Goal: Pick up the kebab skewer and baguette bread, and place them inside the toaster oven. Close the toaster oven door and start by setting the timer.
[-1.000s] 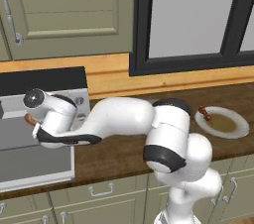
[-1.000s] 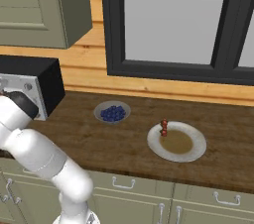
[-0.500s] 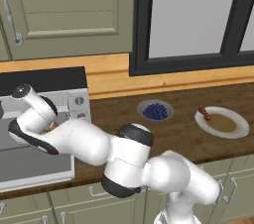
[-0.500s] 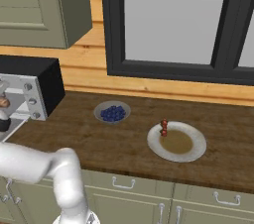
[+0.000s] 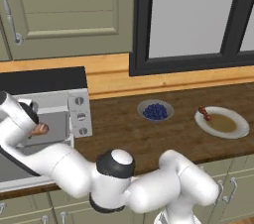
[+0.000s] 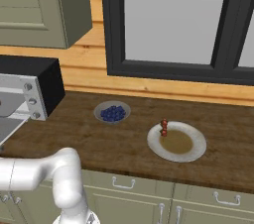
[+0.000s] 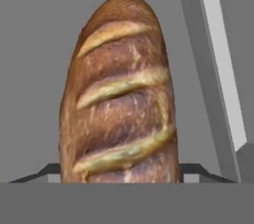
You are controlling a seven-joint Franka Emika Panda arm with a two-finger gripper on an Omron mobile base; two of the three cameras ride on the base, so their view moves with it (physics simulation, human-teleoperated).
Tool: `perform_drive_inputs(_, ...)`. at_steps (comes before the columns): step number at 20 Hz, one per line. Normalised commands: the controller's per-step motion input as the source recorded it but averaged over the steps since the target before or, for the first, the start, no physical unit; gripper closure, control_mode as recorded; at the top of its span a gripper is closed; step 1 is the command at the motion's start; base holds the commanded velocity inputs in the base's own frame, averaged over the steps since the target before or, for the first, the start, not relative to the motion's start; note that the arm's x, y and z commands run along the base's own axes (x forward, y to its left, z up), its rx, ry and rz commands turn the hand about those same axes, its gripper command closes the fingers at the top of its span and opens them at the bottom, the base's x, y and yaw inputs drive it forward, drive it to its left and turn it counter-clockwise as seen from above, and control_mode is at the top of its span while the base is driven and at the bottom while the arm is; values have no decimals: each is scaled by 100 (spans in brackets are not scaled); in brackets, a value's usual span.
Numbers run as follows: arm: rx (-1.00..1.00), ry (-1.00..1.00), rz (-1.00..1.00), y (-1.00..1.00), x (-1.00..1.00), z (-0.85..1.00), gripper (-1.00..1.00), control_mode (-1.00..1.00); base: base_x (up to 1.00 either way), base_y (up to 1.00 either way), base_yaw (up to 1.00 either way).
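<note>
One loaf first: with gripper (image 5: 35,128) clamped on the baguette bread (image 7: 119,94) at the toaster oven (image 5: 59,82) mouth, push deep, keep flat, let go low; kebab skewer (image 6: 164,127) waiting on plate (image 6: 198,149)

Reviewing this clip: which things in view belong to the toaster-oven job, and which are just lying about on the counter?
Part of the job:
- baguette bread, at the oven opening
- kebab skewer, on the plate
- toaster oven
- toaster oven door, folded down open
- the oven's knobs

Just lying about:
- bowl of blueberries
- plate, merely holding the skewer
</note>
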Motion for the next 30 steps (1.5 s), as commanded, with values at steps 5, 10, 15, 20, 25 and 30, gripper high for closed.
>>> perform_drive_inputs(5, 2, -30, 2, 0, 0, -1, -100, -100, 0, 0, 0)
perform_drive_inputs(10, 4, -43, 7, 0, -49, 6, -100, -100, 0, 0, 0)
perform_drive_inputs(15, 27, -14, -1, -58, -60, 52, -100, -100, 0, 0, 0)
perform_drive_inputs(20, 26, 0, -2, -100, -34, 58, -100, -100, 0, 0, 0)
perform_drive_inputs(25, 3, 0, -7, -100, -38, 24, -100, -100, 0, 0, 0)
perform_drive_inputs(30, 31, 1, -51, -100, -4, 12, -100, -100, 0, 0, 0)
